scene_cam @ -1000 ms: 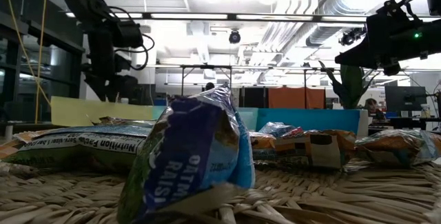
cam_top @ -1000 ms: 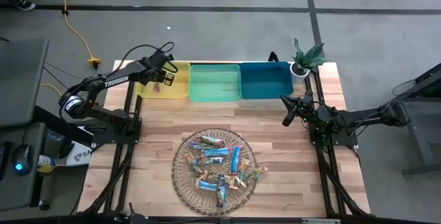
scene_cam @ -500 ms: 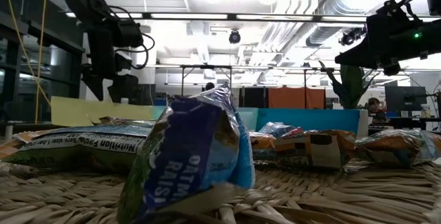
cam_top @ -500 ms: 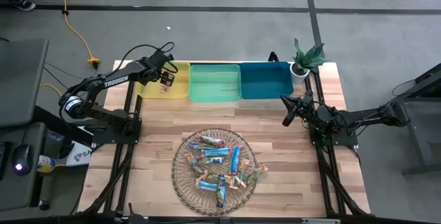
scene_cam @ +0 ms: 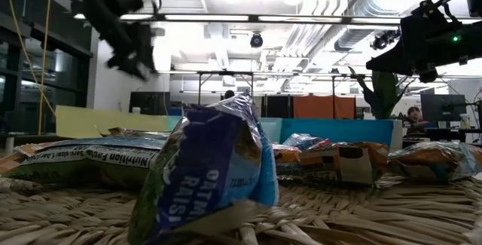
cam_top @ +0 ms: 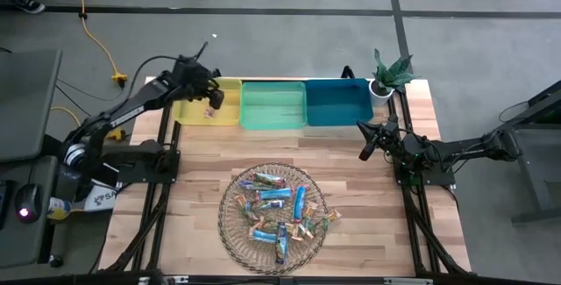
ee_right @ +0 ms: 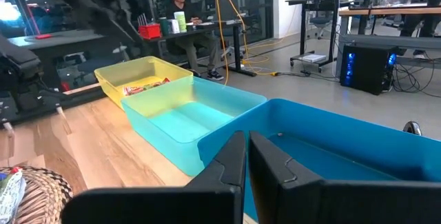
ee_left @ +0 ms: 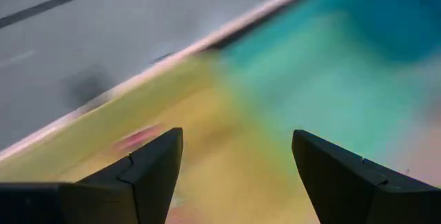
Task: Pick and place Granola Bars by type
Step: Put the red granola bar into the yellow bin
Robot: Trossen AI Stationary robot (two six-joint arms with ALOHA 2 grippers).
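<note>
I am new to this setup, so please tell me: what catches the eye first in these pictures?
First, the round wicker plate near the table's front edge, heaped with shiny granola bars. Next, three bins along the far edge: the yellow bin holding one red bar, the green bin and the teal bin. The left gripper hangs over the yellow bin, fingers open.

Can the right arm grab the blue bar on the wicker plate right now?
Probably yes: the right gripper, shut, waits in front of the teal bin, and the blue bar lies uncovered on top.

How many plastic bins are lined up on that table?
3, side by side along the table's far edge: the yellow bin nearest the left arm, the green bin in the middle, the teal bin beside the plant.
</note>
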